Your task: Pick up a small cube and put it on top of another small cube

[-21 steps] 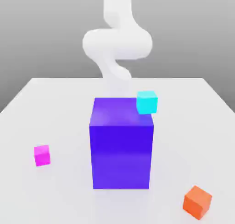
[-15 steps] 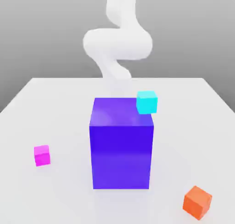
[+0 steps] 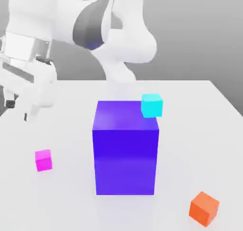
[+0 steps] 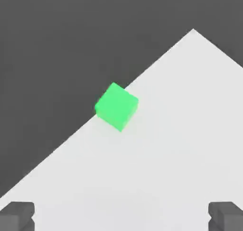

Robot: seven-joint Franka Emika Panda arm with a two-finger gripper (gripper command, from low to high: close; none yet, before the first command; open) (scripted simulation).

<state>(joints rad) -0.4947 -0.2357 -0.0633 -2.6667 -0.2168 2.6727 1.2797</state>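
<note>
The small cube, bright magenta-pink, rests on the white table at the exterior view's left, level with the back of the big blue-purple block. My gripper hangs above the table at the far left, higher than and behind the magenta cube, apart from it. In the hand view the gripper is open, its two dark fingertips spread wide with bare table between them. That same view has a green cube at the table's edge, ahead of the fingers.
A cyan cube shows at the block's upper right corner. An orange cube lies near the front right of the table. The arm's white links tower behind the block.
The arm has swung from behind the block over to the exterior view's left, bringing the hand and gripper into sight. None of the cubes has moved.
</note>
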